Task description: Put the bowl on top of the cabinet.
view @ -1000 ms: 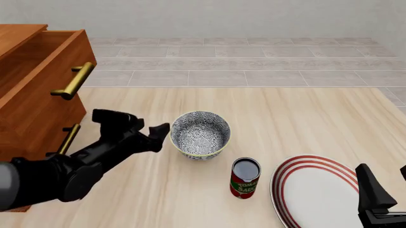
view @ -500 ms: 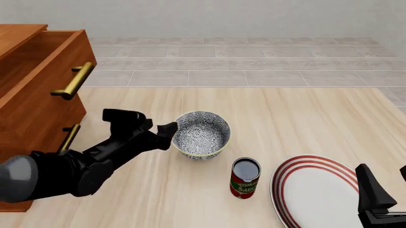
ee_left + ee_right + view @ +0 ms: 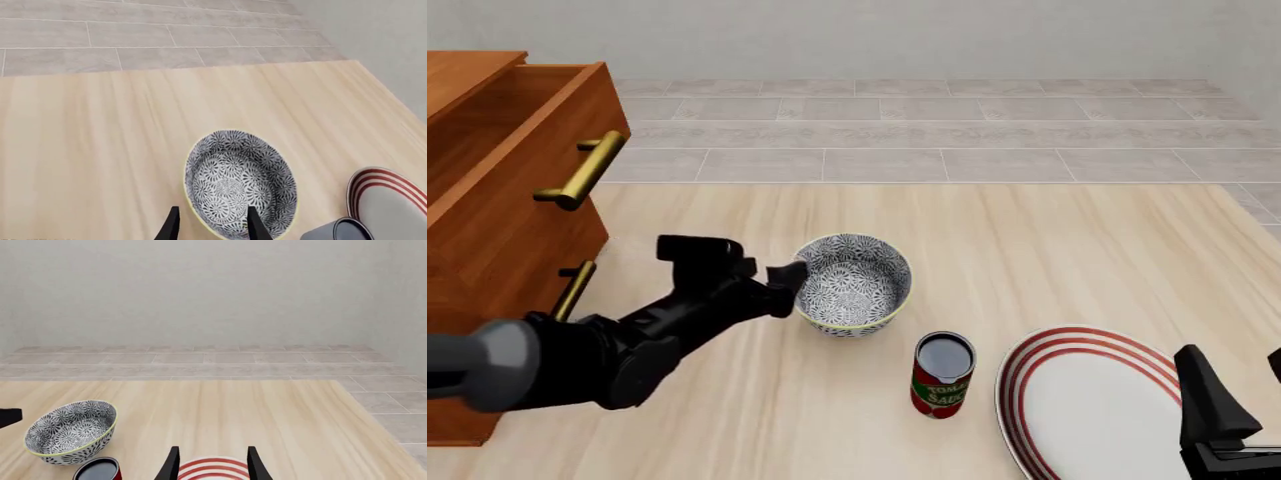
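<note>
Bowl [image 3: 851,283] grasping is our step in hand: our left pincer [image 3: 211,227] is released, its fingers straddling the near rim, one inside and one outside. We judge the next move is to close on that rim, then lift. Our right pincer [image 3: 211,462] hangs released over the plate [image 3: 1094,410]. Farther off, the cabinet [image 3: 501,190] is cut off at the frame's edge, its top barely visible.
</note>
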Robot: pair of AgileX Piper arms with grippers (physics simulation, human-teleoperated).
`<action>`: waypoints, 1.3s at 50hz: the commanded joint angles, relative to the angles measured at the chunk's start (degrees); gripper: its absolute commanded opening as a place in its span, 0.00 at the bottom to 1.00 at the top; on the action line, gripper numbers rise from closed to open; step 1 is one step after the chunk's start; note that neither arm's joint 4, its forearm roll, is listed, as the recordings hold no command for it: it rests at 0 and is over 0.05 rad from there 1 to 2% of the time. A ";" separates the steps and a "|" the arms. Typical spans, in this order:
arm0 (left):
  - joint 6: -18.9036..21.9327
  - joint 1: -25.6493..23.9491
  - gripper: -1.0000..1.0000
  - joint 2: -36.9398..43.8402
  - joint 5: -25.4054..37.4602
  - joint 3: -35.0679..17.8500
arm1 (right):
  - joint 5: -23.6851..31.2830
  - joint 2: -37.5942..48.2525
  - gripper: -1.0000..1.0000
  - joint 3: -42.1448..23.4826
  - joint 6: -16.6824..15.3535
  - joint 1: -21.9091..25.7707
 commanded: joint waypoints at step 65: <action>-6.84 -0.33 1.00 10.31 -5.36 -1.54 | -0.01 0.04 1.00 -0.10 -0.01 -0.08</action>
